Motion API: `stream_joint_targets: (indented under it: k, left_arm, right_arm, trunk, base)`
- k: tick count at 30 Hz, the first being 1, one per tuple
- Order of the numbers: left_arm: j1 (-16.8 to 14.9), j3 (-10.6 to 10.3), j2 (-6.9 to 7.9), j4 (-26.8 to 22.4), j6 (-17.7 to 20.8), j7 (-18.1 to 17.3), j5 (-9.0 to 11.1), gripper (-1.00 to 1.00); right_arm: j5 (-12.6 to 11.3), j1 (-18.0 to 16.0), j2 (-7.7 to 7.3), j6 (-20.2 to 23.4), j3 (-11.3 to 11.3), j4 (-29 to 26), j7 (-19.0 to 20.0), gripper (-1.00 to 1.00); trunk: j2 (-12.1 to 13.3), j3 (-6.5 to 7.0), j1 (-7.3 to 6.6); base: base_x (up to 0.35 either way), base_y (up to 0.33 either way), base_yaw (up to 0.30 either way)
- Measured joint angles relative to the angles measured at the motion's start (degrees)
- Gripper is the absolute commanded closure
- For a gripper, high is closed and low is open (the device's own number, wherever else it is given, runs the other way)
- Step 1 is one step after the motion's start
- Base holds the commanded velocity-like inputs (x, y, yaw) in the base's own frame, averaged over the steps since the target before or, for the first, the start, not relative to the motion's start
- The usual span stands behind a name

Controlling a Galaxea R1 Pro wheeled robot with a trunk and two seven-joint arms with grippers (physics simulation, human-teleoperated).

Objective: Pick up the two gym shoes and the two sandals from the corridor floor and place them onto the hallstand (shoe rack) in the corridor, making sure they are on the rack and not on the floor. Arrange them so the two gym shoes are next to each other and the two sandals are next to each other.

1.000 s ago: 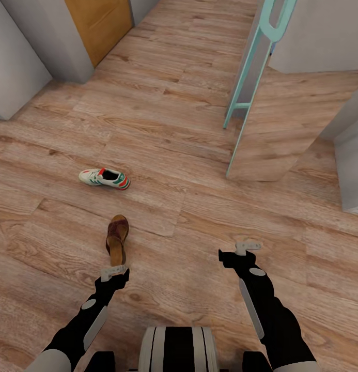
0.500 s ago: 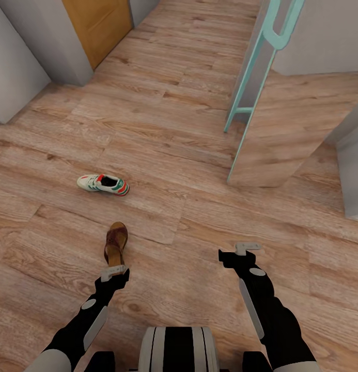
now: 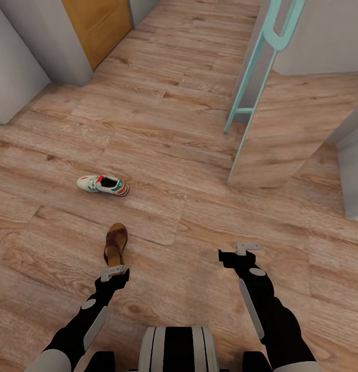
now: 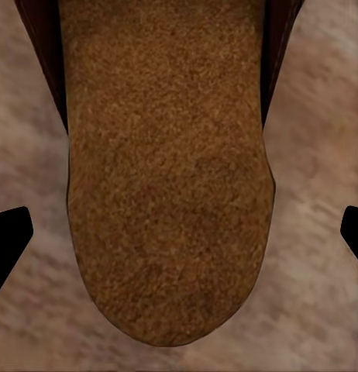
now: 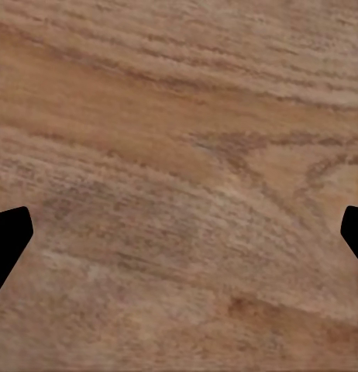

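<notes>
One flat brown sandal

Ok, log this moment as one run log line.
left tool: open above sandal heel | right tool: open, empty over floor | gym shoe: on floor

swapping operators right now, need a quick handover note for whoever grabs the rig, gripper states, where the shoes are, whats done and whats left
Left gripper: open, empty, poised over the heel end of a sandal lying on the corridor floor; its wrist view shows the tan footbed between the spread fingers.
Right gripper: open, empty, over bare planks.
One gym shoe lies on its own further ahead on the left, apart from the sandal.
Done: nothing shown as placed.
Left: grasp this sandal, then the gym shoe, find the other two shoes and the rack, and pair them up there.
</notes>
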Motion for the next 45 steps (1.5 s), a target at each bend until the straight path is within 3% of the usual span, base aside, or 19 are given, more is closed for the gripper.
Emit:
stream_joint_targets:
  k: [12,17,45]
  left_arm:
    - [0.0,-0.04,0.0,0.0,0.0,0.0,0.0,-1.0]
    - [0.0,0.0,0.0,0.0,0.0,0.0,0.0,-1.0]
    - [0.0,0.0,0.0,0.03,-0.98,0.0,0.04,-1.0]
  right_arm:
    - [0.0,0.0,0.0,0.0,0.0,0.0,0.0,-1.0]
    - [0.0,0.0,0.0,-0.01,0.0,0.0,0.0,-1.0]
    - [0.0,0.0,0.0,0.01,0.0,0.0,0.0,-1.0]
  trunk:
    - [0.0,-0.16,0.01]
    - [-0.04,-1.13,0.09]
    - [-0.04,-1.19,0.08]
  base:
    - [0.009,0.0,0.0]
    - [0.0,0.0,0.0]
    - [0.01,0.0,0.0]
